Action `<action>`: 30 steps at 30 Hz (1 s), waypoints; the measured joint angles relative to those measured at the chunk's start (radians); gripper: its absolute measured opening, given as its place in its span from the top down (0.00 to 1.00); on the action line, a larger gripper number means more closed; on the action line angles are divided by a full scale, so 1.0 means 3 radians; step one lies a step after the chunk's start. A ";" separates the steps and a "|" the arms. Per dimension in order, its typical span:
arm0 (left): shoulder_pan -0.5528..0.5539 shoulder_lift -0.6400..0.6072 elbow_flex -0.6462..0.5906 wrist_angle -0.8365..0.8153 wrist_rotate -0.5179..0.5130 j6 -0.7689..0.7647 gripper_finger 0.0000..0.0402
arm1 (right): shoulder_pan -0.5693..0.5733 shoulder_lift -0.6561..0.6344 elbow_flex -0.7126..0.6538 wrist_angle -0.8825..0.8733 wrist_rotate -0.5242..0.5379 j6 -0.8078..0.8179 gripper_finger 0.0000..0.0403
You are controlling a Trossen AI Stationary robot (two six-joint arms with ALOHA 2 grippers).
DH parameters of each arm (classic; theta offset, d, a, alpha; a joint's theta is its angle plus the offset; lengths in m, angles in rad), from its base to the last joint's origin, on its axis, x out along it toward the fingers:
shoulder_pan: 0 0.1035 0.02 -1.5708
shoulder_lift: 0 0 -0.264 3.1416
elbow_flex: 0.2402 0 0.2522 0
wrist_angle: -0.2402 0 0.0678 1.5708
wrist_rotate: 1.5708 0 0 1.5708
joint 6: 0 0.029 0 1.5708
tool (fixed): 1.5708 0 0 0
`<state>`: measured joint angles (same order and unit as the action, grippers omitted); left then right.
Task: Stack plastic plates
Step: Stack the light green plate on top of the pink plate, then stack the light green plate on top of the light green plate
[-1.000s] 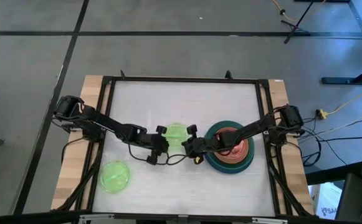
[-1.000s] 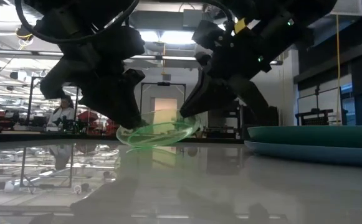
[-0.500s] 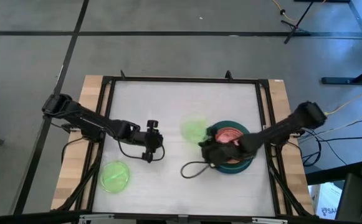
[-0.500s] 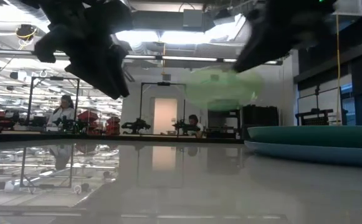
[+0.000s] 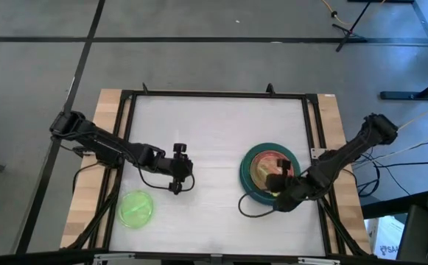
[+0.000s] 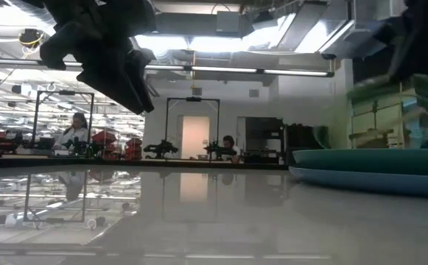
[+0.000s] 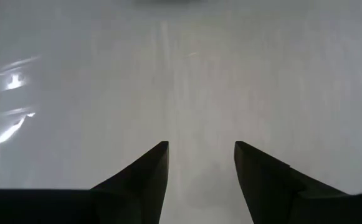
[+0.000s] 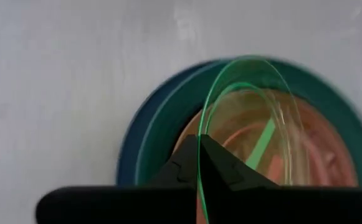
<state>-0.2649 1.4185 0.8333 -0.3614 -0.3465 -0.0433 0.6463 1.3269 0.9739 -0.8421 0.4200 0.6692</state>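
A stack of plates (image 5: pixel 270 171) sits at the table's right: blue at the bottom, dark green on it, tan-orange and pink on top, also seen in the right wrist view (image 8: pixel 162 143) and low view (image 6: pixel 368 165). My right gripper (image 8: pixel 199 163) is over the stack's near side (image 5: pixel 278 181), shut on a small translucent lime-green plate (image 8: pixel 249 106). A second lime-green plate (image 5: pixel 135 208) lies flat near the table's near-left corner. My left gripper (image 5: pixel 177 168) hangs open over bare table left of centre (image 7: pixel 199 155), touching nothing. My right gripper pinches the lime-green plate by its rim (image 8: pixel 199 146) between the two fingers. The plate stands steeply tilted, nearly on edge, lifted above the stack; in the low view it shows as a green blur (image 6: pixel 387 96) over the stack.
A black frame (image 5: pixel 214 94) and wooden side boards (image 5: pixel 107 118) border the white table. Cables loop in the air from both arms (image 5: pixel 155 182). Bare table lies between the left gripper and the stack. People stand far off in the room (image 6: pixel 74 129).
My right gripper has lifted the lime-green plate from the table's middle and carried it right, over the stack, tipping it on edge. My left gripper, which stood at that plate's left rim, has drawn back toward the table's left and risen.
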 joint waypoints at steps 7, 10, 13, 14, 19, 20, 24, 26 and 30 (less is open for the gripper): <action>-0.0048 0.0002 0.0000 -0.0031 0.0274 -0.0303 0.56 | 0.0001 0.0092 -0.0205 0.0014 0.0106 0.0683 0.99; -0.0201 -0.0025 0.0003 -0.0179 0.0475 -0.0497 0.56 | 0.0002 0.0146 -0.0254 -0.0005 0.0106 0.0817 0.98; -0.0453 -0.0083 0.0004 -0.0352 0.0638 -0.0849 0.56 | 0.0004 0.0171 -0.0262 0.0011 0.0181 0.0938 0.91; -0.0551 -0.0106 0.0004 -0.0461 0.0630 -0.0970 0.56 | 0.0004 0.0184 -0.0264 0.0015 0.0194 0.0978 0.88; -0.0986 -0.0189 0.0005 -0.1090 0.0601 -0.1625 0.56 | 0.0003 0.0200 -0.0265 0.0044 0.0157 0.1068 0.70; -0.1066 -0.0206 0.0005 -0.1194 0.0589 -0.1730 0.56 | 0.0003 0.0201 -0.0265 0.0052 0.0142 0.1071 0.67; -0.1302 -0.0262 0.0005 -0.1577 0.0592 -0.2083 0.56 | 0.0004 0.0202 -0.0265 0.0201 0.0202 0.1072 0.59; -0.1368 -0.0272 0.0005 -0.1804 0.0589 -0.2241 0.56 | 0.0004 0.0202 -0.0265 0.0331 0.0250 0.1070 0.56; -0.1455 -0.0270 0.0004 -0.2346 0.0399 -0.2421 0.56 | 0.0004 0.0202 -0.0265 0.0616 0.0349 0.1016 0.56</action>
<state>-0.7014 1.3376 0.8345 -1.0653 -0.2267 -0.7695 0.6476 1.3876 0.8944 -0.6573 0.5246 0.9740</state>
